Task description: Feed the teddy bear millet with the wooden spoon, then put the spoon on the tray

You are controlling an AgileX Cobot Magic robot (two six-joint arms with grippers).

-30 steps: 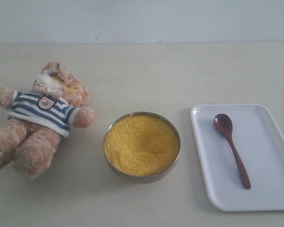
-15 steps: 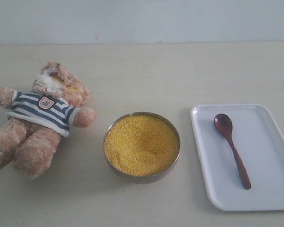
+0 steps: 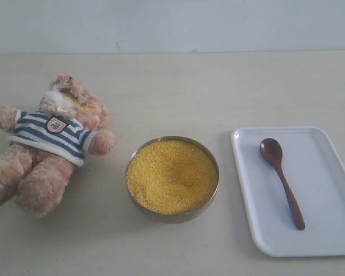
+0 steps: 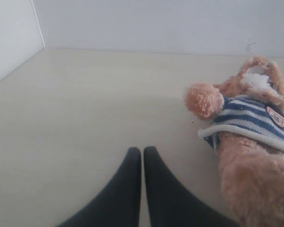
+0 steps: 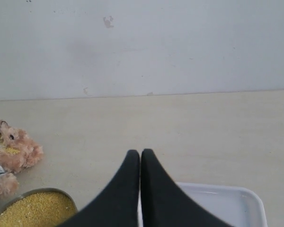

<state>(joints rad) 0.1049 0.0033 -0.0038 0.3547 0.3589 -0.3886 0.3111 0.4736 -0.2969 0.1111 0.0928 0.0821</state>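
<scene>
Looking past my left end effector (image 4: pixel 142 158) and right end effector (image 5: pixel 140 161), both pinched closed and empty, I see nothing has moved. The wooden spoon (image 3: pixel 282 181) lies on the tray (image 3: pixel 333 230), so I think the job is done.

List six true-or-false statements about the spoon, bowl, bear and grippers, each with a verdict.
1. The spoon lies on the tray. True.
2. The bowl of millet stands between the bear and the tray. True.
3. The left gripper holds the spoon. False: it is shut on nothing, near the bear.
4. The right gripper is wide open. False: it is shut and empty.
5. The bear sits upright. False: it lies flat on the table.
6. Yellow grains lie on the bear's face. True.
</scene>
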